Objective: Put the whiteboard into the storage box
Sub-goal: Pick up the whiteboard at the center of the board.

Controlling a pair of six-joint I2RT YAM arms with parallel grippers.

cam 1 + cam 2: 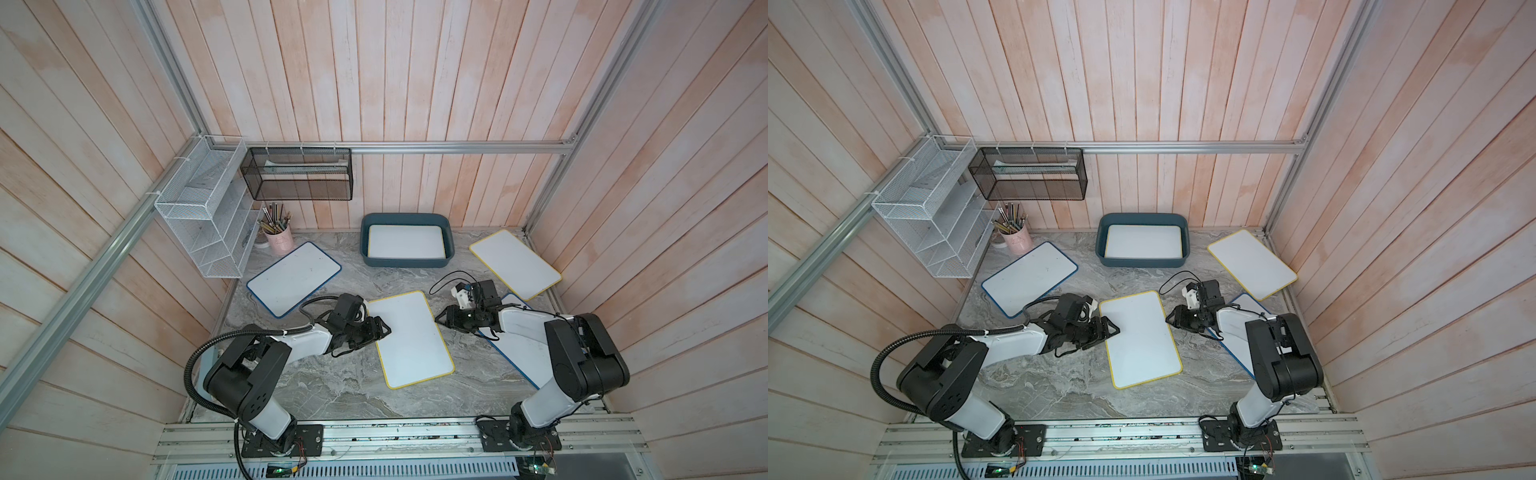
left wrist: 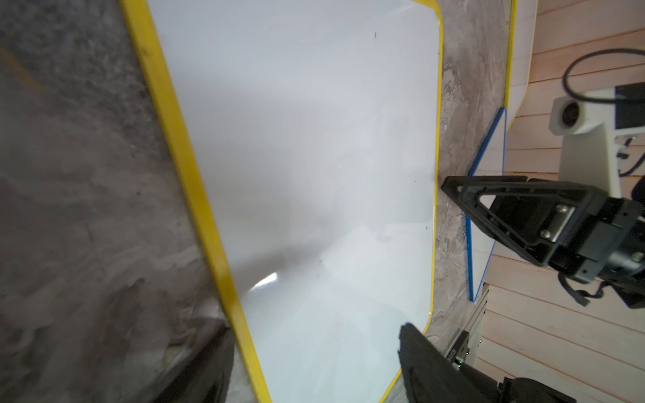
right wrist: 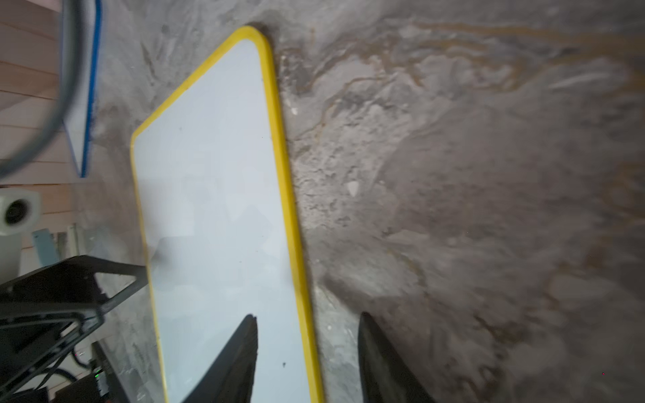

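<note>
Left hand (image 1: 384,331), fingers apart, straddles one long edge of yellow-framed whiteboard (image 1: 409,338). Right hand (image 1: 439,320), fingers likewise apart, straddles opposite edge. Board lies on marble-look surface (image 1: 332,386), on arms' side of storage box (image 1: 405,262), clear of it. Second whiteboard (image 1: 405,241) lies inside storage box.

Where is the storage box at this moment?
In both top views the storage box stands at the back of the table by the wooden wall, between the pink pencil cup and a yellow-edged whiteboard.
</note>
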